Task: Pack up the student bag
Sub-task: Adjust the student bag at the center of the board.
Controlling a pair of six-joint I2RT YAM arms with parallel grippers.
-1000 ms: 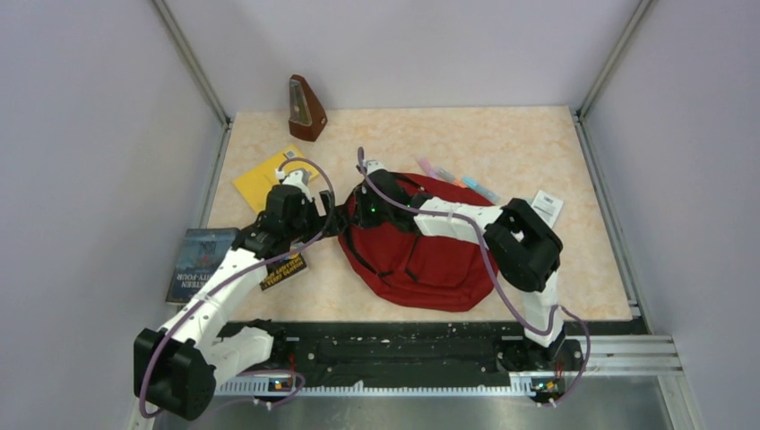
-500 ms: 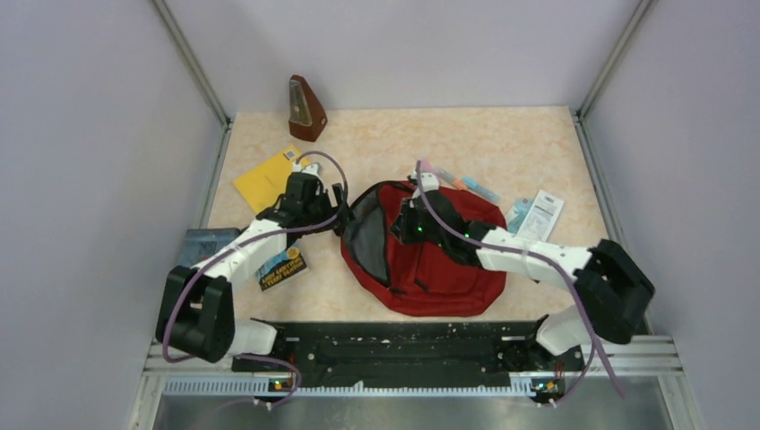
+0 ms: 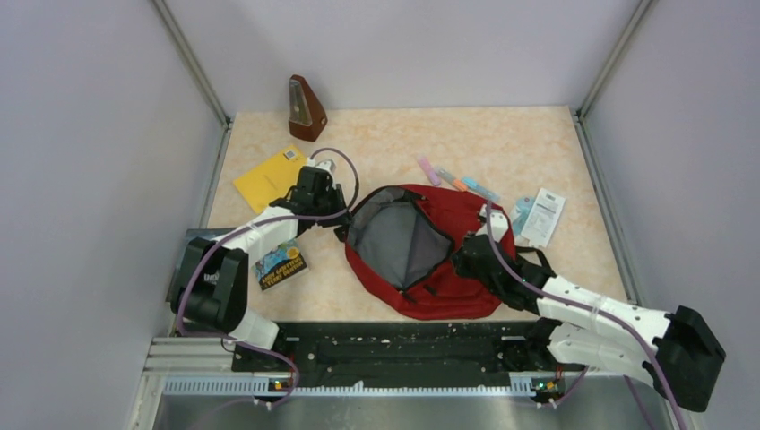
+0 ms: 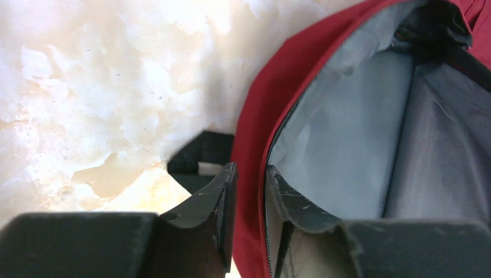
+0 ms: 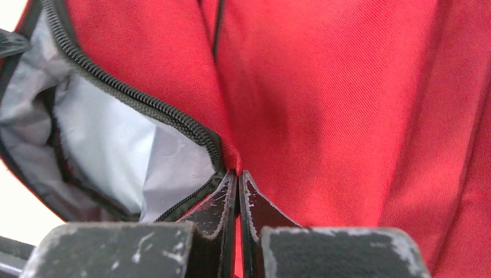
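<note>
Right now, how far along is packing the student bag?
Done: the student bag's main compartment is unzipped, its grey lining showing and nothing visible inside. In hand: the left gripper is closing on the left rim and the right gripper pinches the zipper edge opposite, holding the mouth apart. Left: everything, since the yellow booklet, markers and white packet lie outside.

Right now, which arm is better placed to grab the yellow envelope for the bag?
Left: the left claw is closing on the student bag nearest the yellow envelope; the right claw pinches its far rim.
</note>
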